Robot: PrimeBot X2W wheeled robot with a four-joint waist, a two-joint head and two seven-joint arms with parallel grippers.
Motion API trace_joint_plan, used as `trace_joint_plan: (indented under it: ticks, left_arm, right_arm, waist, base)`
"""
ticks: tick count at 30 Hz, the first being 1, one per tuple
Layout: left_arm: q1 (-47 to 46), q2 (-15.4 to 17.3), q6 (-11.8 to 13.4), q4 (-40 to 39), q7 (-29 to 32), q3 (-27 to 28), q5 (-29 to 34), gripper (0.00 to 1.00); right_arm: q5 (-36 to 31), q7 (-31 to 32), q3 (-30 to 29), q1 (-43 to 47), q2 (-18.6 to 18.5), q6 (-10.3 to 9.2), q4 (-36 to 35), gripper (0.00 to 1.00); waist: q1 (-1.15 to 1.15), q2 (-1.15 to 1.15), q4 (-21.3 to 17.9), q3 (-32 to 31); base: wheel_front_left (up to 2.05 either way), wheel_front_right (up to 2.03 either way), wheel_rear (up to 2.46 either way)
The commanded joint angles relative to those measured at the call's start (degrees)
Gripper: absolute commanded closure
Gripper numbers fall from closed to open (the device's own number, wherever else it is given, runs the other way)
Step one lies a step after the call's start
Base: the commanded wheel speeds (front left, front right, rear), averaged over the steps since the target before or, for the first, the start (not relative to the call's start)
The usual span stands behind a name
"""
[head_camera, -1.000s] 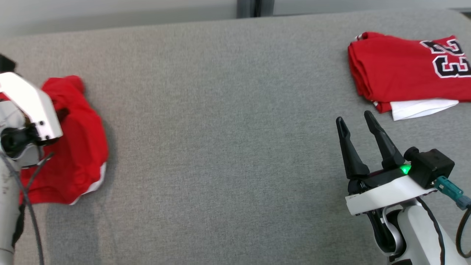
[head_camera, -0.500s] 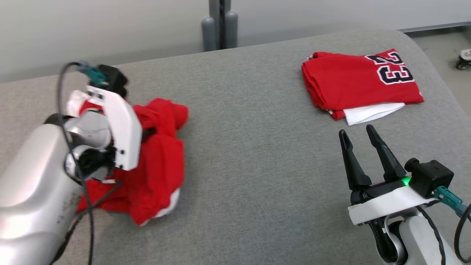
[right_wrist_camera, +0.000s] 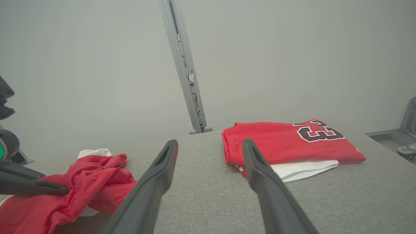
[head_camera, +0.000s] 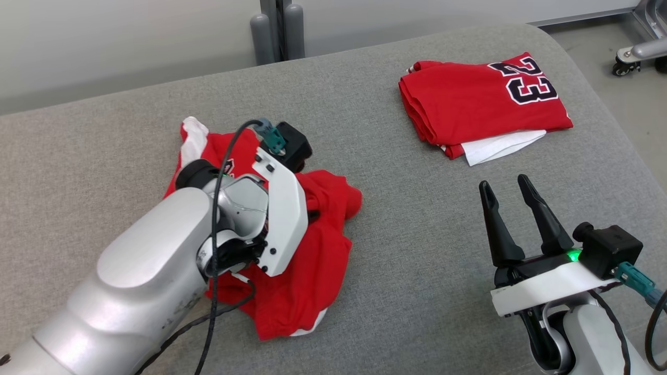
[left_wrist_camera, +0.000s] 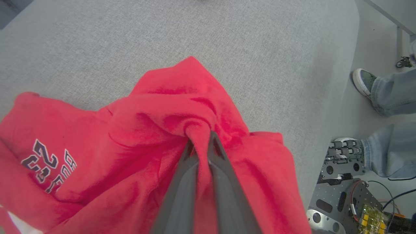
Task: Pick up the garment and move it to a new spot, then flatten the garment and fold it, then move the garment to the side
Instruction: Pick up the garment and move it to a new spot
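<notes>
Left gripper (left_wrist_camera: 201,146) is pinching the red garment (left_wrist_camera: 156,107), relocation seemingly underway; right gripper (head_camera: 504,183) is standing wide open; next is calling for release on the table (head_camera: 417,271), then flattening.

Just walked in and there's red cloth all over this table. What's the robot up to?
The left gripper is shut on a fold of the crumpled red garment, the rest of which is heaped on the grey table. The right gripper is open and holds nothing. Beyond it, a folded jersey marked 23 lies on the table. A person's legs show beside the table.
</notes>
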Motion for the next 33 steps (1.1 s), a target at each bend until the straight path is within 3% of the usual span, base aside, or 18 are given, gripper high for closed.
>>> trace_joint_plan:
  ticks: [1,5,6,7,13,23,33]
  left_arm:
    - [-1.3,0.0,-0.1,0.7,-1.0,-1.0,-1.0,1.00]
    - [-2.1,-1.2,-0.1,2.7,-3.3,-3.6,-4.0,1.00]
    - [-2.4,-1.2,-0.1,3.2,-3.8,-3.9,-4.7,0.57]
    - [-2.7,-1.2,-0.1,3.6,-4.1,-4.3,-5.3,0.00]
    - [-4.1,0.4,-0.1,3.6,-7.0,-5.9,-9.0,0.00]
    - [-3.0,7.2,0.1,0.5,-17.3,-2.9,-10.1,0.00]
    - [5.8,13.5,8.2,-6.1,-32.7,2.9,-6.6,0.00]
  right_arm:
    - [0.1,-0.1,-0.3,-0.5,-0.2,0.04,-0.1,0.00]
    - [-0.1,-0.1,-0.5,-0.3,-0.4,0.04,0.2,0.00]
    - [-0.2,-0.1,-0.6,-0.1,-0.5,0.04,0.3,0.00]
    - [-0.3,-0.1,-0.6,0.1,-0.6,0.04,0.3,0.00]
    - [-0.7,-0.1,-1.5,1.3,-1.5,0.04,0.4,0.00]
    - [-1.2,-0.1,-2.6,2.5,-3.1,0.04,0.2,0.00]
    - [-1.4,-0.1,-3.8,4.2,-3.3,0.04,-0.4,0.00]
  waist:
    - [0.00,0.00,0.0,-0.1]
    - [0.00,0.00,0.5,-0.7]
    - [0.00,0.00,0.8,-0.8]
    - [0.00,0.00,1.1,-1.0]
    - [0.00,0.00,3.8,-2.4]
    - [0.00,0.00,7.3,-4.3]
    - [0.00,0.00,9.7,-5.6]
  base:
    - [0.00,0.00,0.00]
    - [0.00,0.00,0.00]
    - [0.00,0.00,0.00]
    - [0.00,0.00,0.00]
    - [0.00,0.00,0.00]
    - [0.00,0.00,0.00]
    - [0.00,0.00,0.00]
